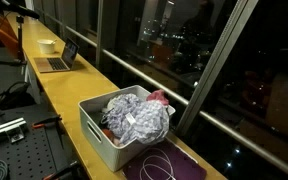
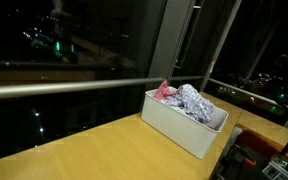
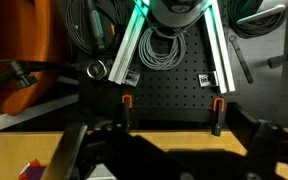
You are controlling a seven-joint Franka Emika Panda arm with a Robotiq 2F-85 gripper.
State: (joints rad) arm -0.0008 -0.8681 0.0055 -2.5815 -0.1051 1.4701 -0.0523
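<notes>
1. The gripper (image 3: pixel 164 158) is hanging empty in the wrist view, its dark fingers (image 3: pixel 72 152) standing wide apart and clasping nothing.
2. Below it, a black pegboard (image 3: pixel 169 85) is carrying two red-capped clamps (image 3: pixel 127 102), silver rails (image 3: pixel 124 55) and coiled cables (image 3: pixel 164 48).
3. A white bin (image 1: pixel 96 130) is sitting on the wooden counter (image 1: pixel 74 85) beside the night-dark window (image 1: pixel 184 40) in both exterior views; the pegboard's corner is showing near it in an exterior view (image 1: pixel 9 150).
4. Crumpled cloths (image 1: pixel 134 118) are filling the bin (image 2: pixel 179 128), a grey-patterned heap with a pink one (image 1: pixel 159 98) lying on the window side.
5. A purple mat (image 1: pixel 189 170) with a looped white cord (image 1: pixel 159 160) is lying just beside the bin.
6. Far down the counter, a laptop (image 1: pixel 62 58) and a bowl (image 1: pixel 48 45) are standing well apart from the bin.
</notes>
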